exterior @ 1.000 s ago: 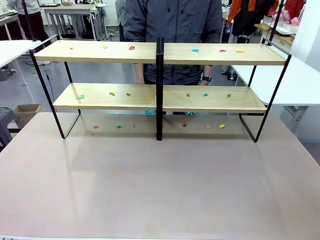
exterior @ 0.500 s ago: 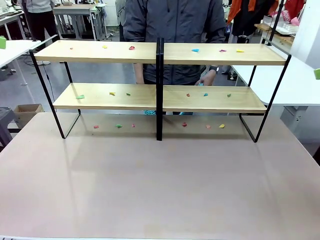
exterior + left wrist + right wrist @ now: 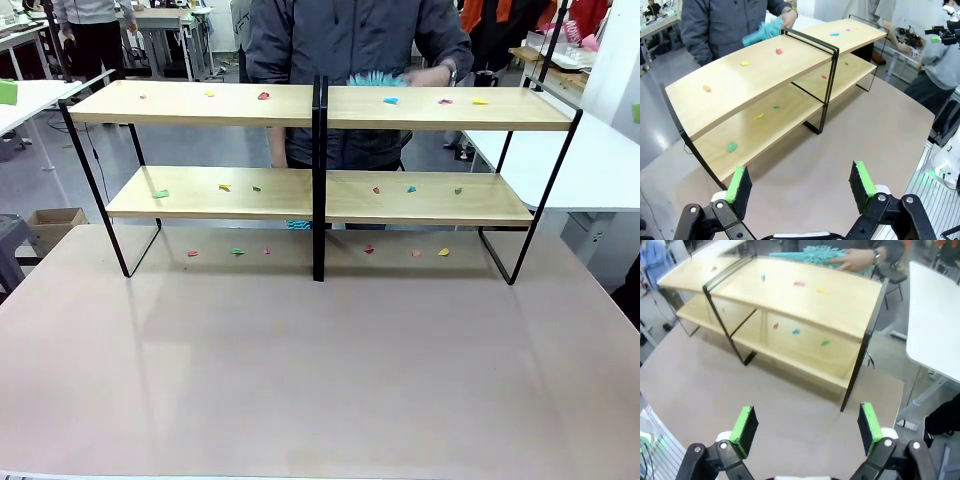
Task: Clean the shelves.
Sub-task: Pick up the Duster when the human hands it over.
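Left gripper (image 3: 800,176): jaws wide apart, holding nothing. Right gripper (image 3: 807,417): likewise. Both hang over the bare tabletop (image 3: 320,380), well apart from the shelves (image 3: 200,103). These stand straight ahead at the far edge, long axis crosswise. The 2 tiers carry small coloured scraps (image 3: 390,100). Beyond, a person's hand (image 3: 432,74) holds a teal duster (image 3: 375,78) over the upper board's right half, judged nearer the work than either arm.

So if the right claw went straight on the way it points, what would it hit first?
Probably the right gripper would meet the shelves, around their lower front edge; possibly the tabletop just before it.
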Robot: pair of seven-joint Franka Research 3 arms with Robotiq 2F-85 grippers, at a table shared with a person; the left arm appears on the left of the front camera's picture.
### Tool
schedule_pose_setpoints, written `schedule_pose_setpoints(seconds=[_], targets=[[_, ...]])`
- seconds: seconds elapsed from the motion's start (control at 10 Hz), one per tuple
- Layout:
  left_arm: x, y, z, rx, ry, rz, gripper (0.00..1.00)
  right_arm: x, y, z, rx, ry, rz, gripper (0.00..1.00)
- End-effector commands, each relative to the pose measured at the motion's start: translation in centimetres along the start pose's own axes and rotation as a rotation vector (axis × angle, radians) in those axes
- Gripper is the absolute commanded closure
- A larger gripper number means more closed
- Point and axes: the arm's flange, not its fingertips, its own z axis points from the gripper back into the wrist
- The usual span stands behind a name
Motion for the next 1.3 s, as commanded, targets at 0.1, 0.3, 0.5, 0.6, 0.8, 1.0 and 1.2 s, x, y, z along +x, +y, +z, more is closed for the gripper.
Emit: schedule_pose_setpoints(seconds=[0.1, 0.3, 0.5, 0.6, 0.8, 1.0, 1.2], targets=[[-3.4, -1.4, -0.8, -0.02, 0.002, -0.008, 0.0, -0.8, 0.2, -0.7, -0.051, -0.03, -0.067, 0.0], [-3.5, -1.4, -0.8, -0.024, 0.004, -0.007, 0.0, -0.9, 0.0, -1.2, -0.073, -0.02, -0.087, 0.0], [-3.4, -1.3, -0.9, -0.019, 0.007, -0.007, 0.0, -0.9, -0.2, -1.2, -0.059, -0.019, -0.085, 0.0], [-3.5, -1.1, -1.2, -0.024, 0.009, 0.003, 0.0, -1.0, -0.3, -1.5, -0.049, -0.01, -0.088, 0.0], [-3.4, -1.1, -1.5, -0.028, 0.014, 0.008, 0.0, -1.2, -0.5, -1.7, -0.043, 0.007, -0.09, 0.0], [-3.1, -1.2, -1.5, -0.03, 0.023, -0.001, 0.0, -1.2, -0.2, -1.9, -0.011, 0.031, -0.053, 0.0], [-3.1, -1.2, -1.4, -0.027, 0.027, -0.004, 0.0, -1.2, 0.5, -1.8, -0.009, 0.064, -0.025, 0.0]])
